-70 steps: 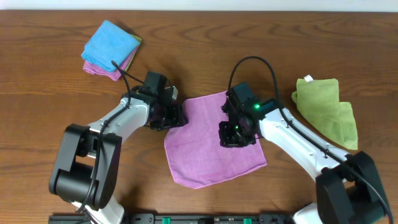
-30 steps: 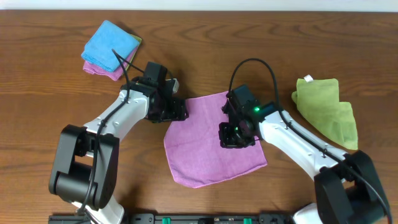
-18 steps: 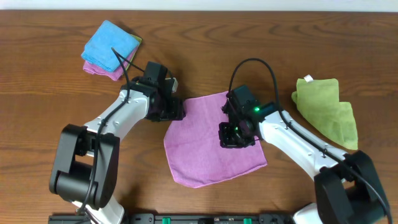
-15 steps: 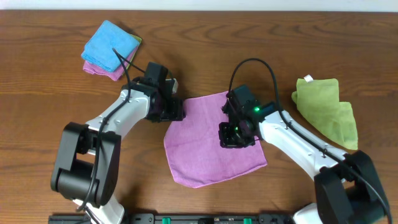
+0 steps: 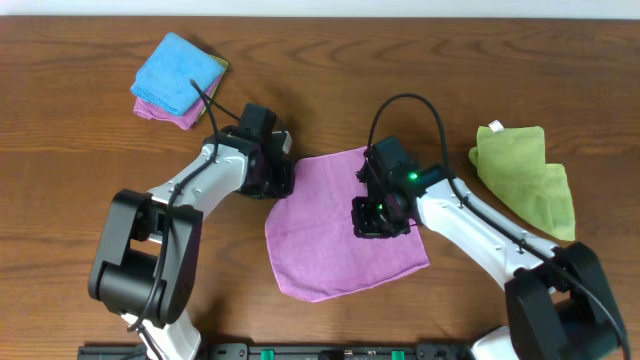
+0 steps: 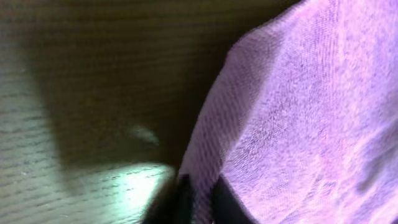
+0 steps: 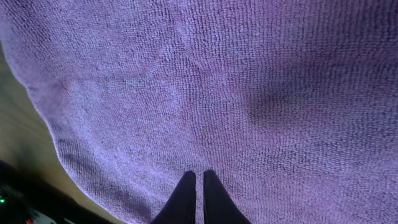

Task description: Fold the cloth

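The purple cloth (image 5: 340, 235) lies flat on the wooden table, spread out as a tilted square. My left gripper (image 5: 285, 180) is at the cloth's left upper edge. In the left wrist view the cloth's edge (image 6: 311, 112) rises between my two dark fingers (image 6: 184, 199), so the gripper (image 6: 200, 200) is shut on it. My right gripper (image 5: 376, 222) is over the cloth's right half. In the right wrist view its fingers (image 7: 185, 193) are pressed together, tips on the cloth (image 7: 217, 81).
A light green cloth (image 5: 525, 175) with a white tag lies crumpled at the right. A bright blue folded cloth (image 5: 178, 72) sits on a pink one (image 5: 165, 112) at the back left. Bare wooden table (image 5: 80, 180) surrounds them.
My left gripper has shifted slightly right and back along the cloth's left upper edge, and its arm has swung in. The right arm and the cloth have hardly moved.
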Available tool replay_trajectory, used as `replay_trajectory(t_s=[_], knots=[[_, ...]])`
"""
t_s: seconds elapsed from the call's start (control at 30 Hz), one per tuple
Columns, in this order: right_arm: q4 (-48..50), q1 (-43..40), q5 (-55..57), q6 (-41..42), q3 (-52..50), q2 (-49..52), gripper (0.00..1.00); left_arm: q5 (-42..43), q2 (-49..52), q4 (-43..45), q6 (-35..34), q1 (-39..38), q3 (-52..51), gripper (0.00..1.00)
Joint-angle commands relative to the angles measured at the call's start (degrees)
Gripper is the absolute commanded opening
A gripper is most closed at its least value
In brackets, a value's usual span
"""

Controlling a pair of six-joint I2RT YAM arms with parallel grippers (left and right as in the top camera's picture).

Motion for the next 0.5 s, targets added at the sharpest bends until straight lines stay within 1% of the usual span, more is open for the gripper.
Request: replay_trajectory(t_s=[0.0,0.17,0.3,0.47], knots=[[1.51,0.48,-0.42,2.27,-2.62,0.5,0.06,1.11,0.76,0.04,0.68,-0.24,0.81,0.06],[9.33,0.48,-0.44,5.75,-9.11,0.5,0.04,1.09,-0.31,-2.25,1.14,-0.24,2.64,0.06],[15.5,0.48,-0.44,8.04,-13.07,0.5,0.03,1.75,-1.07,-5.66,1.64,-0.33,6.82,0.06],[19.34,0.48,-0.42,9.53,-14.64,0.5,0.02,5.9,-1.07,-6.29,1.64,-2.75,9.99,0.06]])
